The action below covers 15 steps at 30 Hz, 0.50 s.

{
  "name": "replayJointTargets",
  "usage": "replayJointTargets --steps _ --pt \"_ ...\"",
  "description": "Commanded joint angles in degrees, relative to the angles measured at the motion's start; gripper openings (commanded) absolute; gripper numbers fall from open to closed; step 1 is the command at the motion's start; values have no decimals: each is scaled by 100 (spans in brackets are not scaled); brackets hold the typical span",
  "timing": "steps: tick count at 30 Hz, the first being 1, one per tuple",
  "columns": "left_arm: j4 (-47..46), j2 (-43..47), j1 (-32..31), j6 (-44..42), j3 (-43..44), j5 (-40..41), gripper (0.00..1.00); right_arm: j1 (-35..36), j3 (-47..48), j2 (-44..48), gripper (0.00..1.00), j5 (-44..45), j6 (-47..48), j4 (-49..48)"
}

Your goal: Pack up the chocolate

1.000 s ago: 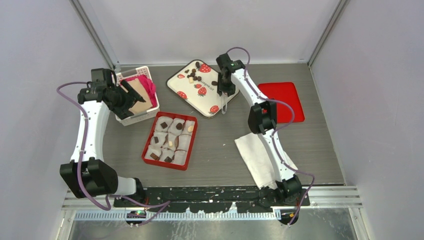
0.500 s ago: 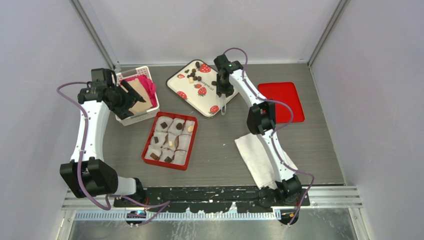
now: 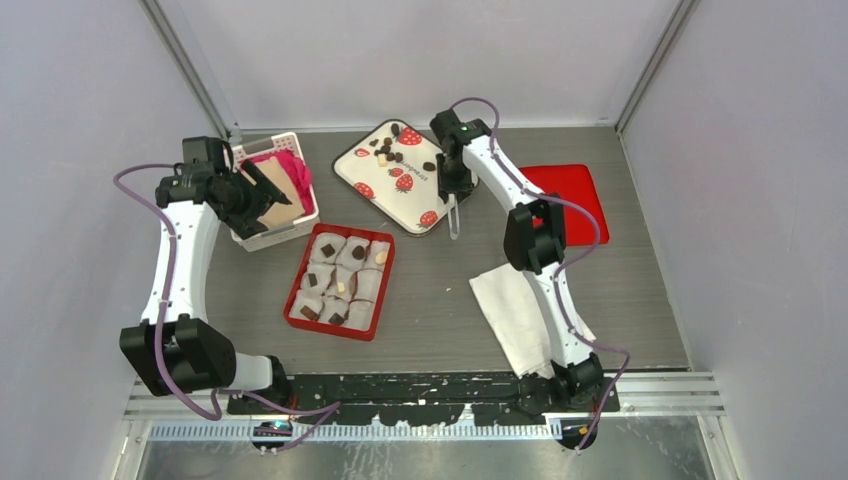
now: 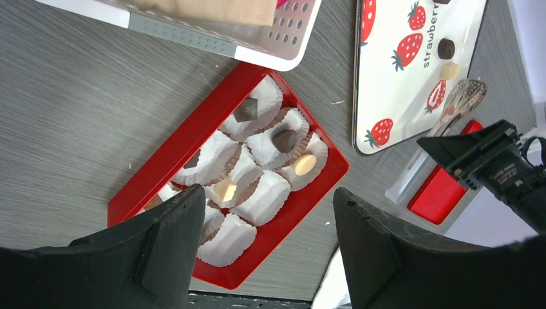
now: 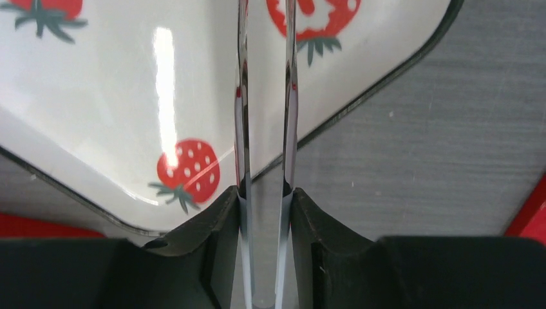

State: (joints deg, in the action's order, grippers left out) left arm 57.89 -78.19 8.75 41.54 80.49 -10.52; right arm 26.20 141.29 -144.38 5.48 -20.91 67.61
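Observation:
Several loose chocolate pieces [image 3: 386,150], mostly dark with a few cream, lie at the far end of the white strawberry-print tray [image 3: 375,175]. A red box [image 3: 305,265] holds white paper cups, some with chocolate in them [image 4: 284,139]. My right gripper [image 3: 452,183] is shut on clear plastic tongs [image 3: 454,218], whose joined end hangs over the tray's near right edge. In the right wrist view the tongs' arms [image 5: 241,129] run between my right gripper's [image 5: 264,196] fingers over the tray [image 5: 129,96]; nothing shows between them. My left gripper [image 4: 267,199] is open and empty, high above the white basket.
A white basket [image 3: 262,237] with a pink cloth and brown paper stands at the back left under the left arm. A red lid [image 3: 572,195] lies at the right. A white napkin [image 3: 505,300] lies near the right arm's base.
My right gripper has shifted slightly nearer with the tongs, toward the tray's near right edge. The left arm has not moved.

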Motion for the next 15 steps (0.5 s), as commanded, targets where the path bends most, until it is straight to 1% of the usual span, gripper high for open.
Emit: replayJointTargets --steps 1,6,9,11,13,15 --pt "-115 137 49 -66 81 8 73 159 -587 1077 5 -140 178 -58" --pt "-120 124 48 -95 118 -2 74 238 -1159 1543 4 -290 249 -80" --pt "-120 128 55 -119 118 0 73 246 -1264 1657 5 -217 338 16" --pt "-133 124 63 -120 100 -22 73 245 -1125 1572 7 -109 410 181" --pt "-153 112 65 -114 83 -67 73 240 -794 1341 10 -84 459 431" --pt "-164 95 60 -118 88 -96 73 245 -435 1083 15 -32 508 604"
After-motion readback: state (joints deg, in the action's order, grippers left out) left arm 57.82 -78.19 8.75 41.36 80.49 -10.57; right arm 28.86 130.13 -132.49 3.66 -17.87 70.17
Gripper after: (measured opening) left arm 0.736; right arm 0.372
